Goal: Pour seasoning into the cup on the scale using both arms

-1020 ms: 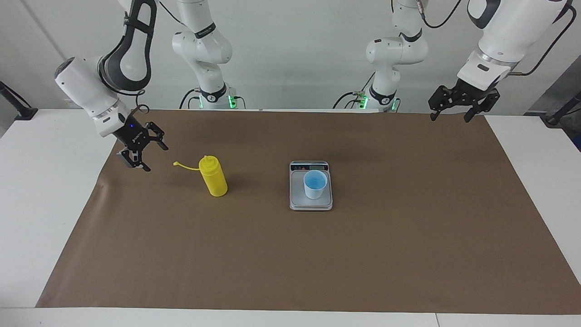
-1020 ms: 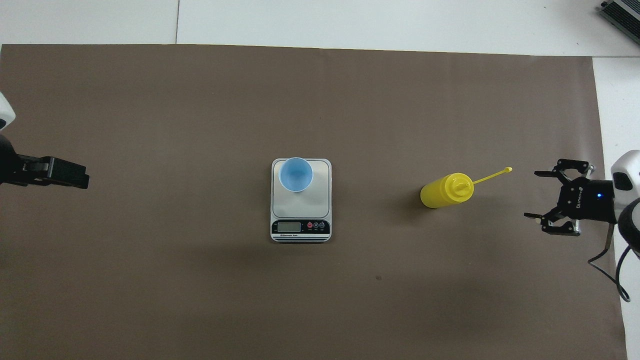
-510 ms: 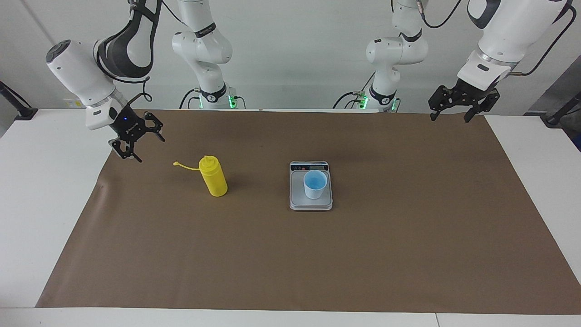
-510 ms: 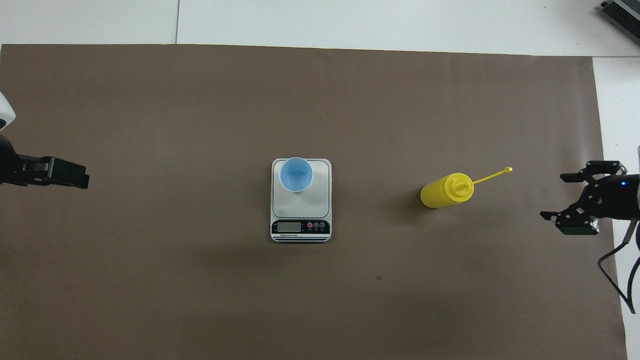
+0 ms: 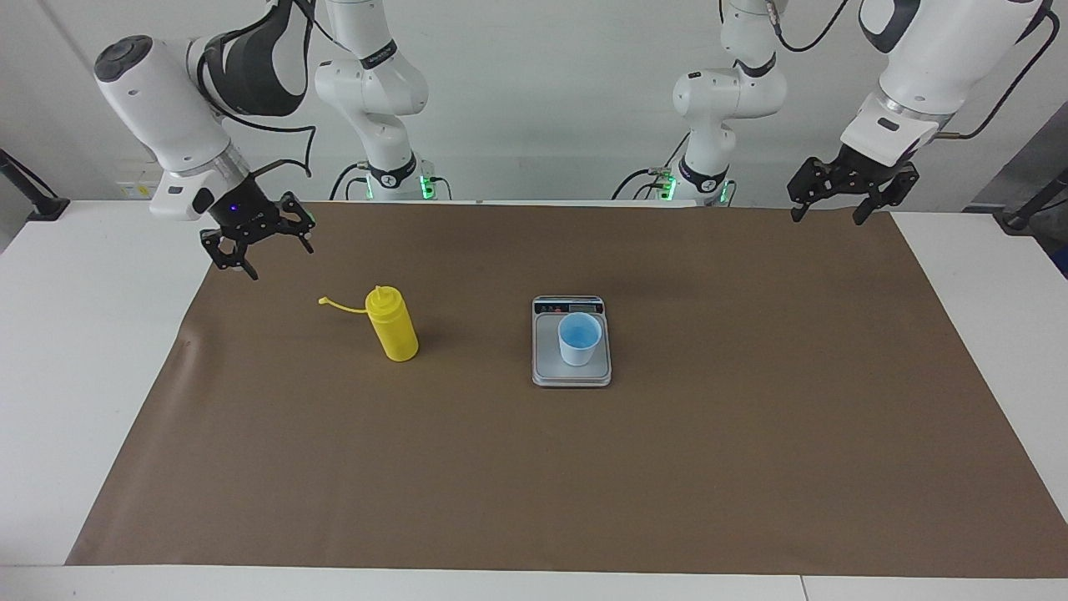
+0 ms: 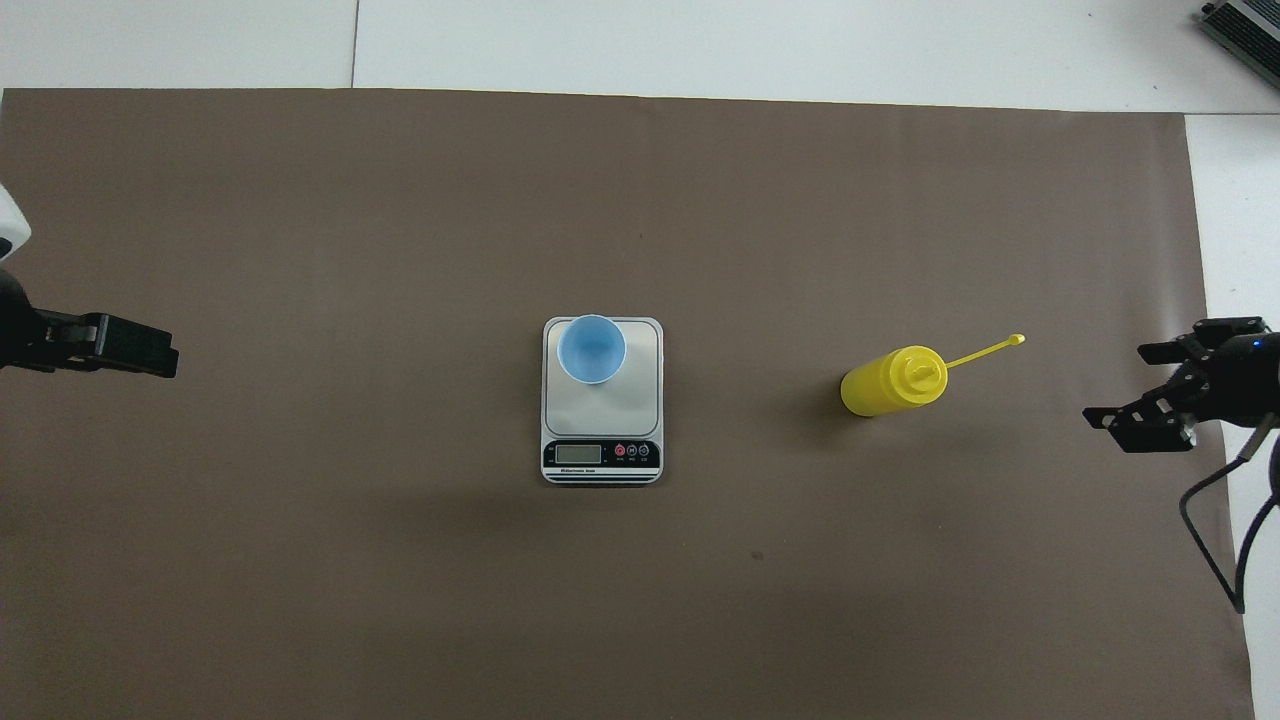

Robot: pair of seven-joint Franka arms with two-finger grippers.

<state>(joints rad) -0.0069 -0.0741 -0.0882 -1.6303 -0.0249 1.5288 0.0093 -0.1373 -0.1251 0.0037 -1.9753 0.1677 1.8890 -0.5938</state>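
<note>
The yellow seasoning bottle (image 5: 394, 330) (image 6: 885, 385) stands upright on the brown mat, toward the right arm's end, its cap strap (image 5: 334, 305) (image 6: 985, 350) sticking out sideways. A light blue cup (image 5: 579, 338) (image 6: 592, 348) stands on the grey scale (image 5: 571, 373) (image 6: 612, 405) at mid table, on the part of the plate farthest from the display. My right gripper (image 5: 271, 255) (image 6: 1118, 383) hangs open above the mat's edge, apart from the bottle and holding nothing. My left gripper (image 5: 828, 215) (image 6: 150, 355) waits open in the air over the mat's other end.
The brown mat (image 5: 534, 467) covers most of the white table (image 5: 83, 334). A dark device corner (image 6: 1245, 25) shows at the table's farthest edge, toward the right arm's end. Nothing else lies on the mat.
My right gripper has risen and drawn back from the bottle toward its own end of the table, turning as it went. The left arm, bottle, cup and scale have not moved.
</note>
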